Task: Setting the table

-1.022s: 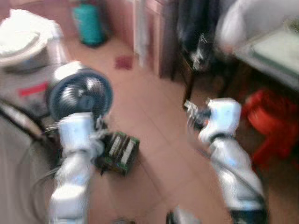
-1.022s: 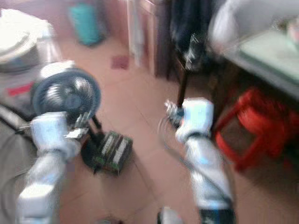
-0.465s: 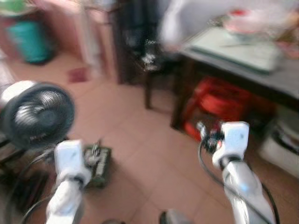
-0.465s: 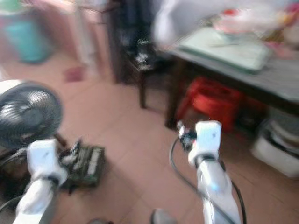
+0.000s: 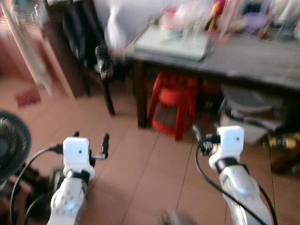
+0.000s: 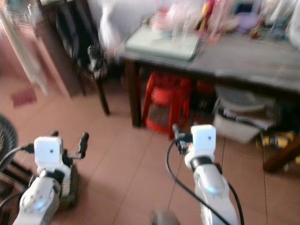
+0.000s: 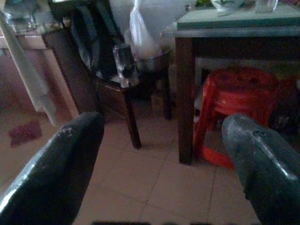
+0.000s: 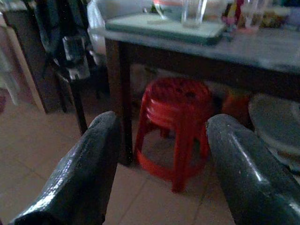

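Observation:
A dark wooden table [image 5: 243, 61] stands ahead on the right. On its near corner lies a pale green tray [image 5: 171, 42] with a clear glass [image 8: 193, 13] and a bowl [image 7: 227, 4]; blurred bottles and cups stand further along. My left gripper [image 5: 90, 138] is raised over the tiled floor, open and empty, its fingers [image 7: 56, 178] spread wide. My right gripper [image 5: 199, 136] is also open and empty, short of the table's front edge, with its fingers [image 8: 79, 173] pointing at the space under the table.
Stacked red stools [image 5: 173, 101] sit under the table beside its leg. White basins [image 5: 246, 112] lie under it further right. A dark chair [image 5: 89, 42] with a white plastic bag [image 7: 140, 35] stands left of the table. A black fan [image 5: 11, 145] is at my left.
The whole view has swung to the right: the table and red stools came to the middle and the fan slid to the left edge. Both arms stay raised and open.

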